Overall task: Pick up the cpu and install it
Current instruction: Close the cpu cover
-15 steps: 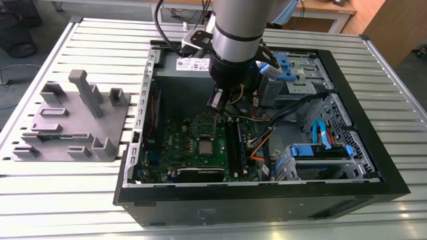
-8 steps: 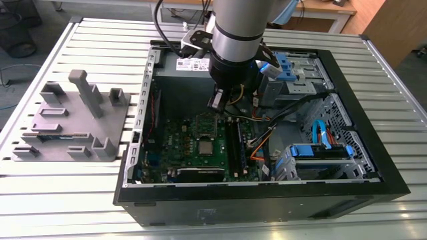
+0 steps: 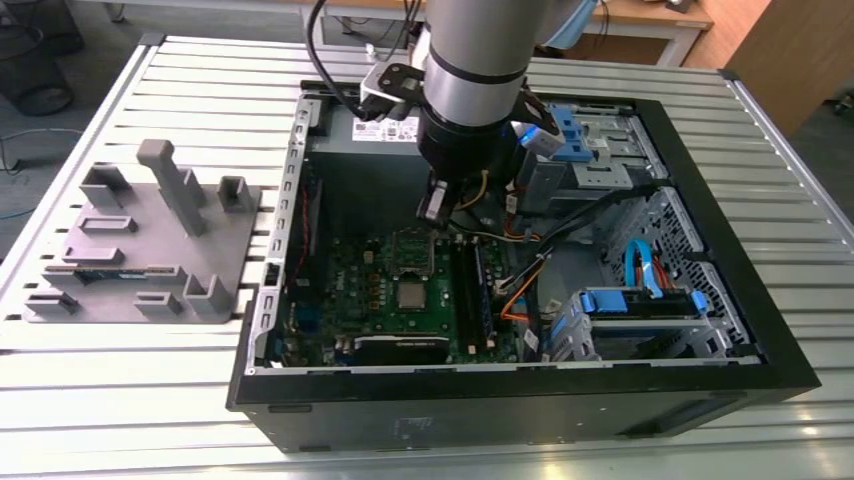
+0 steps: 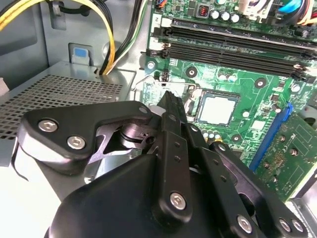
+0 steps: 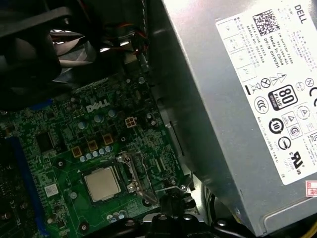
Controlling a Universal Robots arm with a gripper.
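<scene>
The cpu (image 3: 412, 295) lies flat in its socket on the green motherboard (image 3: 360, 290) inside the open computer case, silver top up. It also appears in both wrist views as the cpu (image 4: 216, 109) and the cpu (image 5: 102, 183). The silver socket frame (image 5: 134, 173) stands open beside it. My gripper (image 3: 434, 208) hangs above the board's far part, a short way from the cpu and apart from it. In the second wrist view the gripper (image 4: 168, 98) has its black fingers together, with nothing seen between them. The gripper (image 5: 166, 212) tips sit next to the frame.
A grey power supply (image 5: 237, 99) stands close beside the gripper, with yellow and black cables (image 4: 106, 39) near it. Black memory slots (image 4: 228, 49) run past the socket. Blue drive cages (image 3: 641, 300) fill the case's right in the exterior view. A grey parts fixture (image 3: 147, 240) sits outside, left.
</scene>
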